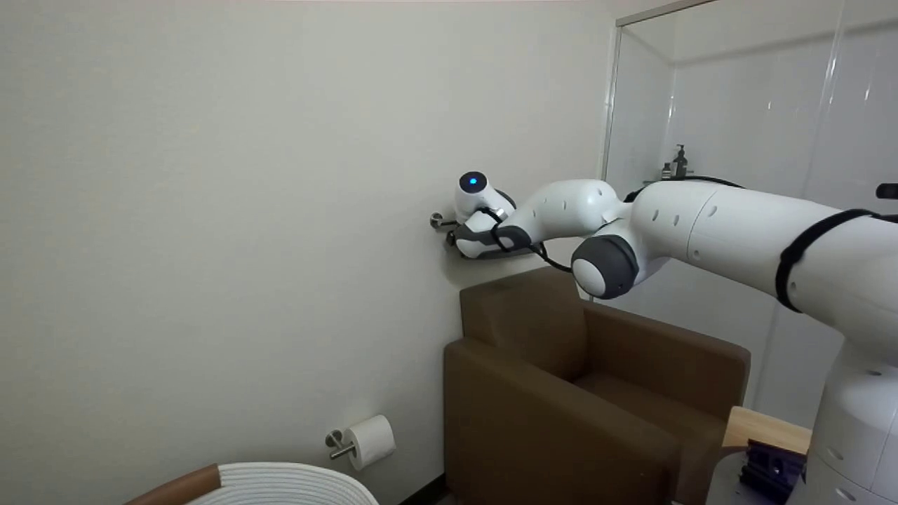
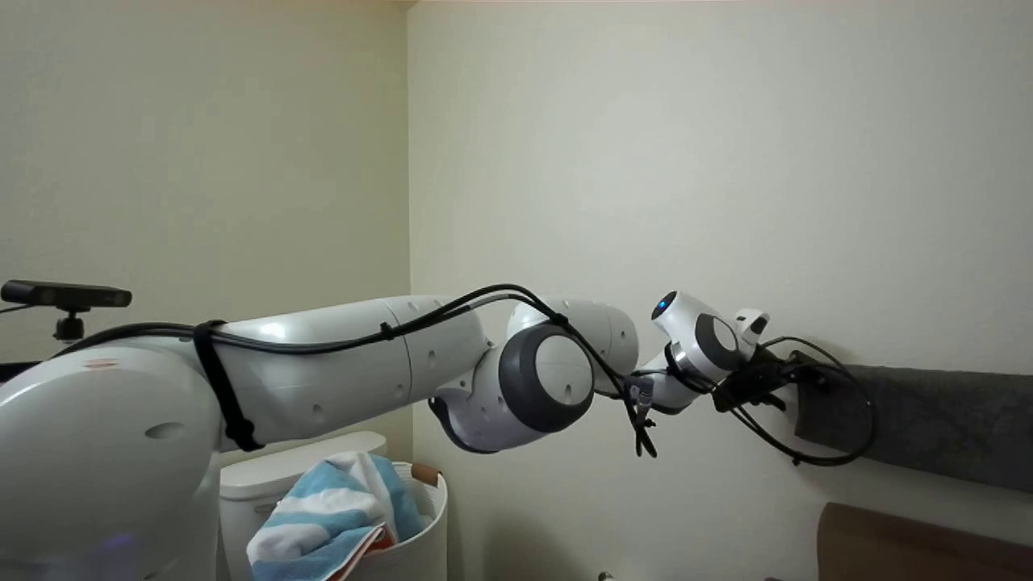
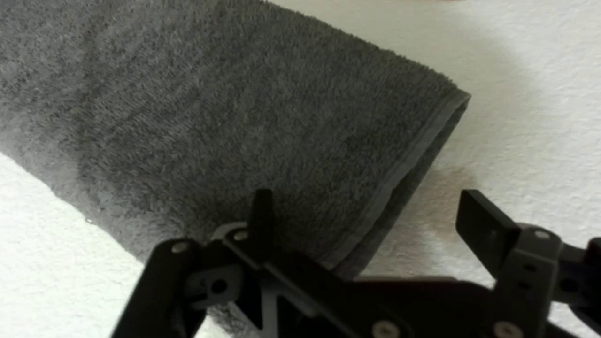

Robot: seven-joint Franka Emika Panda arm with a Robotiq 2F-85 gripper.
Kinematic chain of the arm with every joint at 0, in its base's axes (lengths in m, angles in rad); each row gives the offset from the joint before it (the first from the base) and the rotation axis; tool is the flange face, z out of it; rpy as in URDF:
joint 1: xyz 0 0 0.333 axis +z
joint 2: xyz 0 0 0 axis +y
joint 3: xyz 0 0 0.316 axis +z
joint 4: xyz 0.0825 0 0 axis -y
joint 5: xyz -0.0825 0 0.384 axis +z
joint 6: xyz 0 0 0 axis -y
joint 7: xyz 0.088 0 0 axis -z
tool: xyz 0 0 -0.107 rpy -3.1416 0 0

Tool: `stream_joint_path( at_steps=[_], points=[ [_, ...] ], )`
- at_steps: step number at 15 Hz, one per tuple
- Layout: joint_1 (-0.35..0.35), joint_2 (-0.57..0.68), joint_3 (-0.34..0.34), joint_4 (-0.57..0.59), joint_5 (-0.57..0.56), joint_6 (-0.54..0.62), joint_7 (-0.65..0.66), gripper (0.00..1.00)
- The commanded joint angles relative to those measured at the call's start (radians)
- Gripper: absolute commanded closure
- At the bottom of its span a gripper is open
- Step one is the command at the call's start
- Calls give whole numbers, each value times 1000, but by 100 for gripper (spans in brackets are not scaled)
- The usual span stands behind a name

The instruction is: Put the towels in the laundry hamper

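While the hamper [image 2: 420, 555], carrying the striped towel [image 2: 323, 516], stood well apart from the dark grey towel [image 3: 253, 122], the gripper [image 3: 366, 202] hovered at the latter's end, jaws apart.

- In an exterior view the line of sight starts on the hamper [image 1: 284, 482] side of the arm [image 1: 744, 224] and faces past it to the armchair [image 1: 540, 428].
- In an exterior view it starts on the side away from the hamper, close to the arm's shoulder [image 2: 105, 452], facing across the arm to the room corner [image 2: 409, 202].
- Both exterior views share arm, hamper and armchair.
- The wrist view looks from the arm's end over the claw [image 3: 368, 206], very near the dark grey towel [image 3: 235, 117].
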Motion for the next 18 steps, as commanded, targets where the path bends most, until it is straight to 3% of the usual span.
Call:
stream_joint_path(
  at_steps=[1, 8, 13, 14, 16, 18],
  points=[
    [42, 4, -171, 0, -116, 51, 232, 0],
    [108, 31, -456, 0, -230, -86, 632, 0],
    [132, 28, -563, 8, -243, -303, 684, 0],
    [136, 27, -564, 8, -236, -336, 652, 25],
    [143, 29, -564, 8, -234, -384, 615, 32],
    [143, 29, -548, 9, -226, -401, 556, 45]
  ],
)
